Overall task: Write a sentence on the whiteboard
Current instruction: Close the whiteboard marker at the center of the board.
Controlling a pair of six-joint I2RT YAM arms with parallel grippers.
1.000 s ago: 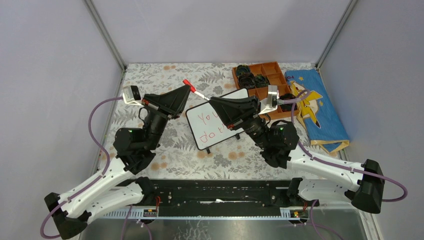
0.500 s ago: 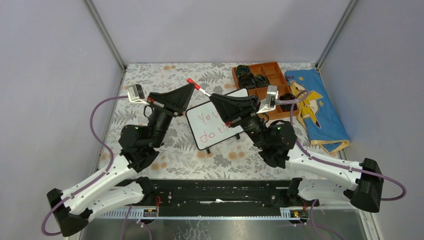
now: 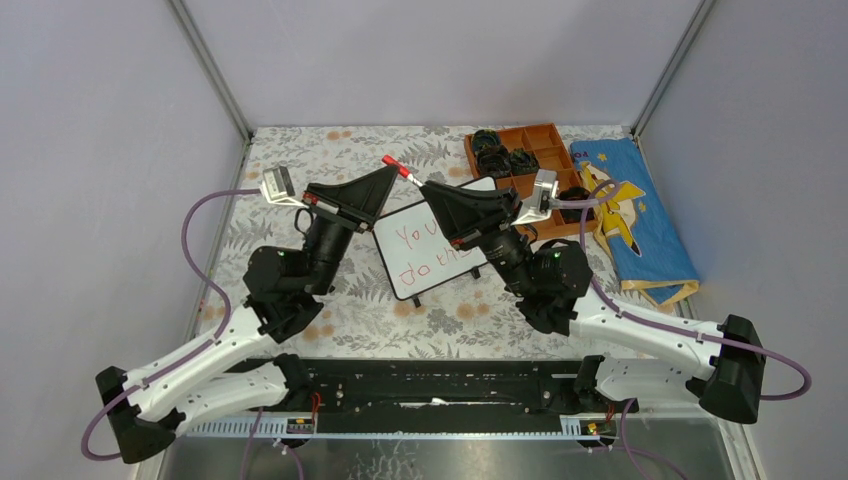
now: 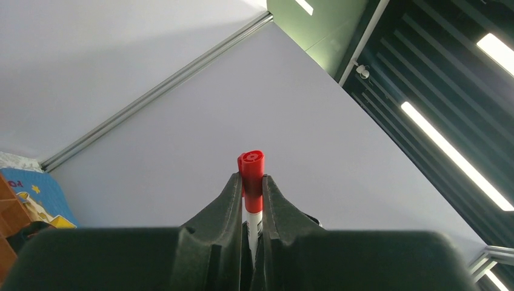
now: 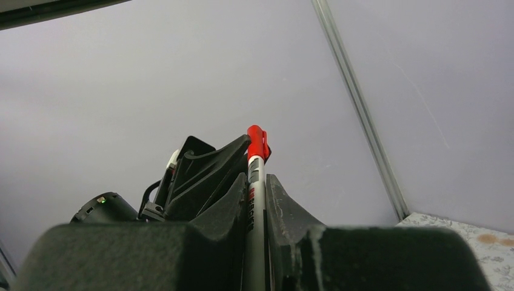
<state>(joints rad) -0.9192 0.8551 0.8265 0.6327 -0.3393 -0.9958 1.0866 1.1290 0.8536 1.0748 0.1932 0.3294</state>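
Floral tabletop, left claw and right claw pinching one red marker, whiteboard partly hidden, tray behind

Red sentence on the white whiteboard, red-capped marker, grey leaf-patterned tablecloth, brown tray, blue cloth with yellow figure.

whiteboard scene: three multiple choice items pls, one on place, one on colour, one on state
1. Where is the brown tray from the whiteboard? A far right of it. B near left of it. C under it.
2. What colour is the sentence? A blue. B red. C black.
3. The marker is: A lying flat on the whiteboard. B gripped by both grippers. C lying in the brown tray.
A: the tray sits beyond the board's right corner. B: the letters are red. B: the left gripper pinches the red cap end, the right gripper the barrel.
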